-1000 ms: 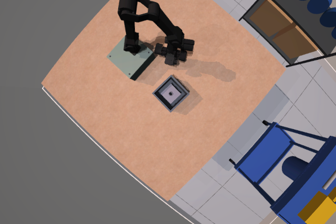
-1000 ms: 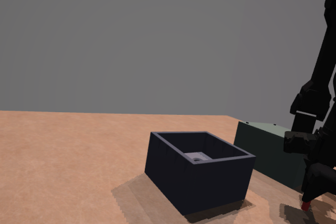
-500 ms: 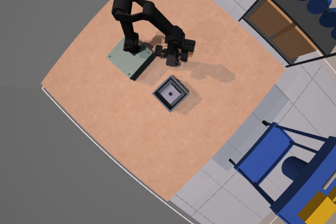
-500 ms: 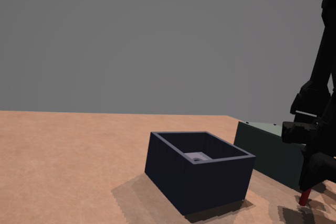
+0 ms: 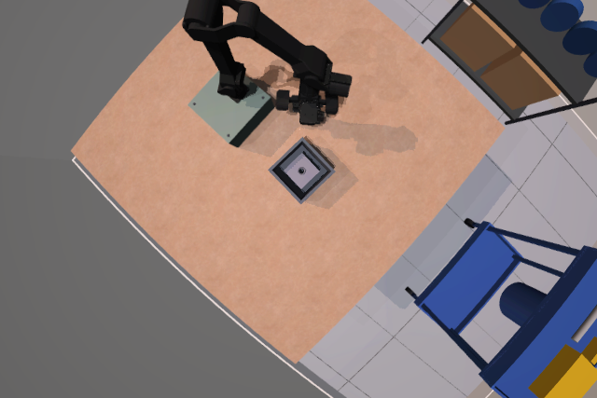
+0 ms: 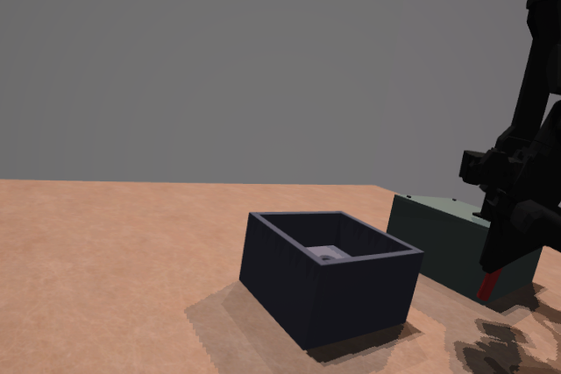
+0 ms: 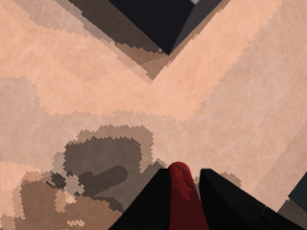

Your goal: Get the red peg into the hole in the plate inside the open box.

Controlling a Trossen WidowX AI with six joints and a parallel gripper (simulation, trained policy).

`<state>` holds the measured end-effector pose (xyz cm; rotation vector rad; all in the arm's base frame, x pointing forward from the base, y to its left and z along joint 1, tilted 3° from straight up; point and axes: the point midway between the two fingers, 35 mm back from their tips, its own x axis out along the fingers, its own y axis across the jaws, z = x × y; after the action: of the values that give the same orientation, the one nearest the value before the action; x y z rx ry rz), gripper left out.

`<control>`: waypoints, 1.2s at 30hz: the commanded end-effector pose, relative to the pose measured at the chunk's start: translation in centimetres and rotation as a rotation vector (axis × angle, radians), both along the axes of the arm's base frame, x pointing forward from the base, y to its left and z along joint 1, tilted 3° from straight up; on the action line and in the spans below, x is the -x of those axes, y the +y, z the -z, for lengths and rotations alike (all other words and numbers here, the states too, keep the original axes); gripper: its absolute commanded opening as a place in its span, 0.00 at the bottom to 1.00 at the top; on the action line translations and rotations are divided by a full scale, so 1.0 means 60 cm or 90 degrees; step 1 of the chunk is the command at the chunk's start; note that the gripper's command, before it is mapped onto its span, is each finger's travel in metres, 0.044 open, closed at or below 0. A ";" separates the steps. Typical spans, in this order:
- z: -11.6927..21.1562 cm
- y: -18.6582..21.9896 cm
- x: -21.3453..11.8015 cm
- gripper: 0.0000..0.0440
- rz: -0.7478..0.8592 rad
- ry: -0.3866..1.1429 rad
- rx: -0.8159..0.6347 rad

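Note:
The red peg (image 6: 489, 285) (image 7: 181, 196) is held between the fingertips of my gripper (image 6: 491, 267) (image 7: 186, 172), which is shut on it. The peg leans, and its lower end shows below the fingers, off the table. In the top view the arm hides the peg and fingertips. The open dark box (image 5: 285, 186) (image 6: 362, 299) (image 7: 153, 24) stands on the table, a short way from the gripper. The pale plate (image 5: 291, 171) (image 6: 334, 250) lies at its bottom, and its round hole (image 5: 301, 171) (image 6: 326, 258) is empty.
The grey-green block (image 5: 212, 109) (image 6: 435, 243) under the arm's base stands beside the gripper. The box walls rise around the plate. A blue cart (image 5: 472, 278) and a shelf rack (image 5: 501, 51) stand on the floor beyond the table (image 5: 289, 258).

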<state>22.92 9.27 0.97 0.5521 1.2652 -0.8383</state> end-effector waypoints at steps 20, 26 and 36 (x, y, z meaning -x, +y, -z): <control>-0.095 -0.079 -0.111 0.00 -0.013 -0.038 0.031; -0.102 -0.115 -0.132 0.00 0.005 -0.034 0.025; -0.098 -0.182 -0.167 0.00 0.043 -0.033 0.010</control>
<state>32.47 -1.00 6.94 0.5885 1.1962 -0.8839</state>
